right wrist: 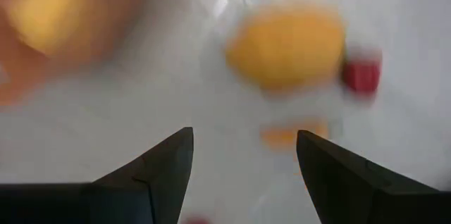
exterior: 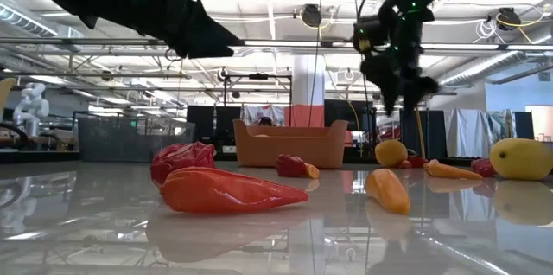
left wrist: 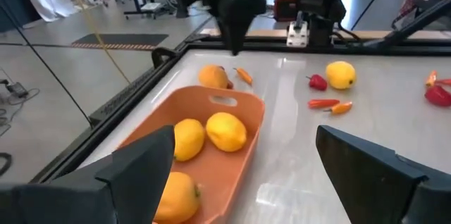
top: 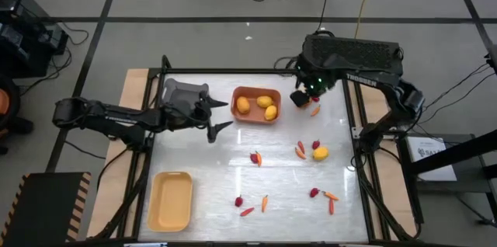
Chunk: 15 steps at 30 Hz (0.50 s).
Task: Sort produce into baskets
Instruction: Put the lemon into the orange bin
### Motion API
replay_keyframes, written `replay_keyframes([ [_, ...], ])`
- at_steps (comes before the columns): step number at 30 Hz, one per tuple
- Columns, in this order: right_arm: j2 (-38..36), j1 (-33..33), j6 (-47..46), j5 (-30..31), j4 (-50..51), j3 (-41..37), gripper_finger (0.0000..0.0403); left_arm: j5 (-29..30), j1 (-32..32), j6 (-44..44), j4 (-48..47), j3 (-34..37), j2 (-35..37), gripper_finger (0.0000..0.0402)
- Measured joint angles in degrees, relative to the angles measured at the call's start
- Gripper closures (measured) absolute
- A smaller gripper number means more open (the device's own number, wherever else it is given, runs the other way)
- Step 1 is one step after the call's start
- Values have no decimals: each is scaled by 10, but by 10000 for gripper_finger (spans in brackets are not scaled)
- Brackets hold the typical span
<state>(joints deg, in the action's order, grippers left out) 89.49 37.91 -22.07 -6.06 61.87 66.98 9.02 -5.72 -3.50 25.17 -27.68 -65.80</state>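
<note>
Your right gripper [right wrist: 243, 175]: fingers spread, empty, hovering at far right of table over yellow fruit [right wrist: 285, 46] with red berry [right wrist: 361, 76] touching it. Your left gripper [top: 220, 114]: also spread, empty, just left of orange basket [top: 235, 101].

Progress, by look of it: three fruits in orange basket; yellow basket [top: 170, 200] at near left bare; grey basket [top: 184, 91] under left arm.

Left to sort: fruit [top: 320, 153] mid-right, scattered berries, carrots. Carrot [top: 331, 206] at near right: long axis runs near-far.
</note>
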Motion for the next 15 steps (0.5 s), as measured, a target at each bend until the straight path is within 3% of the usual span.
replay_keyframes([
  [7,-10,-90,-30,-2,146,-7,161,0,0,-4,1,0,-6,49],
  [15,-61,-265,-26,3,146,-11,161,0,-7,-3,-1,0,-6,49],
])
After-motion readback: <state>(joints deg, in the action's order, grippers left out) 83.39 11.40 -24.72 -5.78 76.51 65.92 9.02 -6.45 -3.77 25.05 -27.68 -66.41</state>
